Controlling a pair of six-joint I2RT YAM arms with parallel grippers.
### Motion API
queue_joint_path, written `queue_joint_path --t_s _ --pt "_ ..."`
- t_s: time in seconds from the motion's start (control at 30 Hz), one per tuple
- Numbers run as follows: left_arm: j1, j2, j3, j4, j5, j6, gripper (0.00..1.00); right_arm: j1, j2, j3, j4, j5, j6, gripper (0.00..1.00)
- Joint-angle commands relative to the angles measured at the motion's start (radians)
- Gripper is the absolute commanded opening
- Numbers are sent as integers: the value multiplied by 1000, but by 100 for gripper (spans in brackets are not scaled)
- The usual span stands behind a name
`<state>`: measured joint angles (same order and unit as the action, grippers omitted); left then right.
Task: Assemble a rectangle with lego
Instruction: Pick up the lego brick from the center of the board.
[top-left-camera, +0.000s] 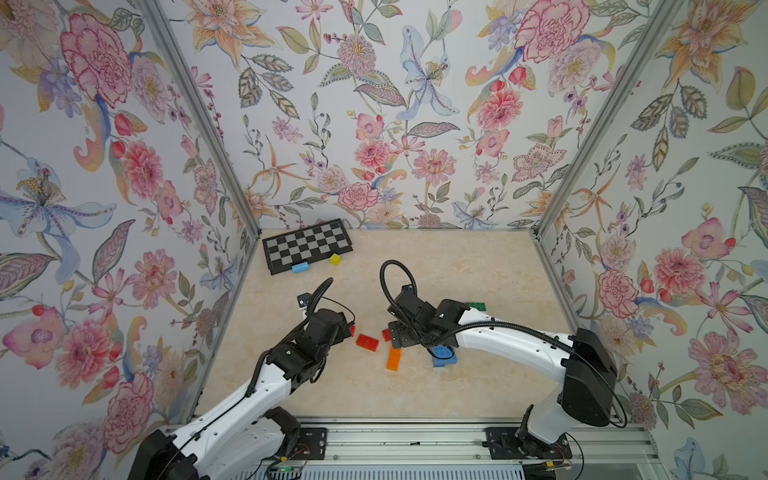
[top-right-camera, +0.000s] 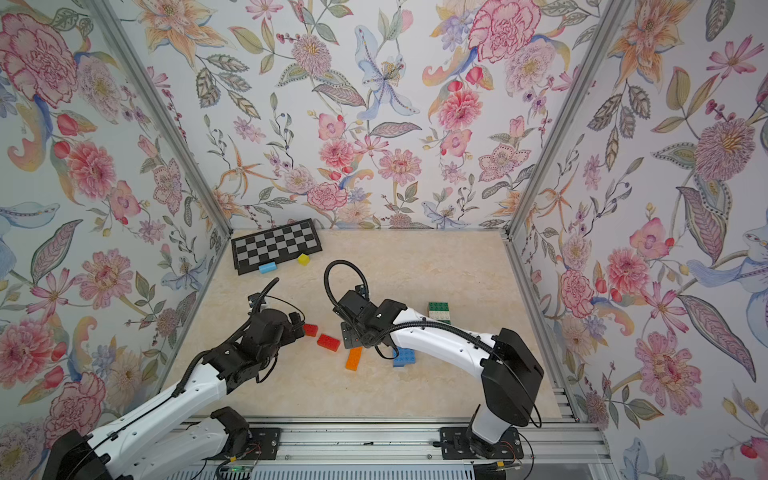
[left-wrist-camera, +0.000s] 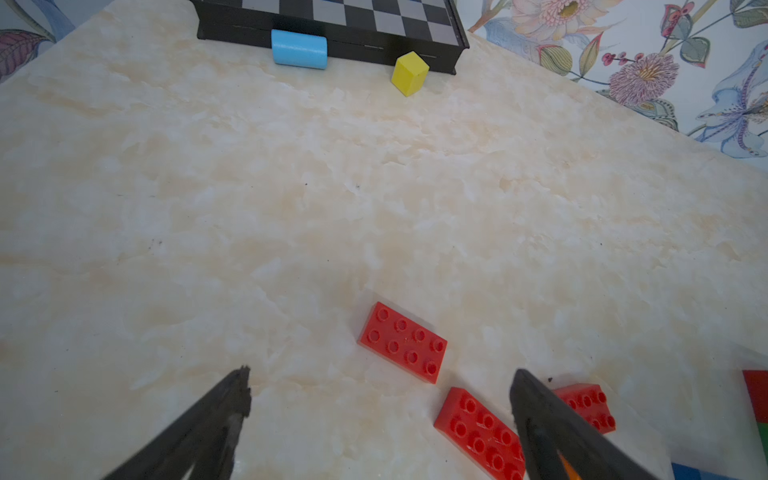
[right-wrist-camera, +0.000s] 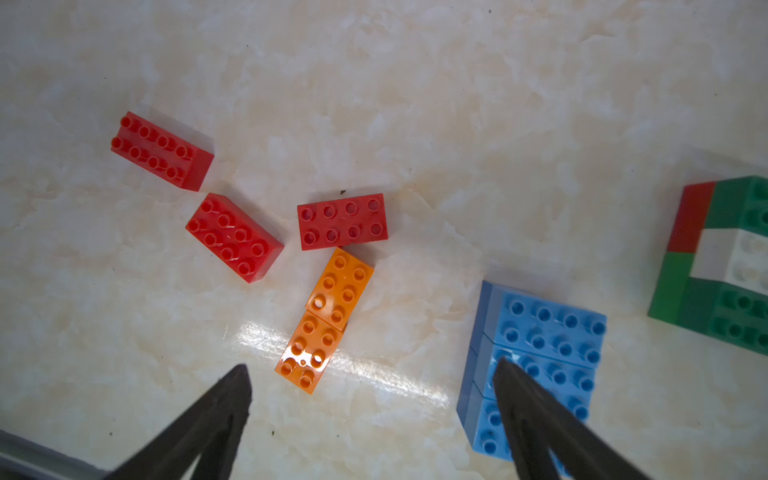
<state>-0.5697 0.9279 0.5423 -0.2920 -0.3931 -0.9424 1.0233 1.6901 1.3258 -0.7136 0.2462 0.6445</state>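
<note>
Well behind red lego (top-left-camera: 367, 342), checkerboard (top-left-camera: 307, 245), blue cylinder (top-left-camera: 300, 268) touching it, yellow cube (top-left-camera: 335, 259) beside

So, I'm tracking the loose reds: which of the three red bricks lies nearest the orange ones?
The red brick at the end of the orange pair; the other two reds lie clear of it.

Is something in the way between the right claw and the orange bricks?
Nothing visible. The right gripper is open, with only bare table between it and the orange bricks. The blue bricks sit beside, partly behind one finger.
</note>
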Motion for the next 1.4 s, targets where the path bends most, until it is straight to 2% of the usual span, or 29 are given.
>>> queue_joint_path --t_s 0.0,0.27,0.53,0.87,1.37 --pt "44 -18 -42 85 22 9 99 -8 92 71 -18 -83 -79 100" --pt "93 24 -85 171 86 27 99 -60 260 175 -18 -137 -166 100" --pt "113 45 -104 209 121 22 99 -91 355 233 -18 -141 -180 99" --pt "122 49 -109 220 134 22 99 -103 420 272 -20 -121 -181 94" --pt "136 60 -113 228 146 25 99 -114 465 299 -20 -126 -148 80"
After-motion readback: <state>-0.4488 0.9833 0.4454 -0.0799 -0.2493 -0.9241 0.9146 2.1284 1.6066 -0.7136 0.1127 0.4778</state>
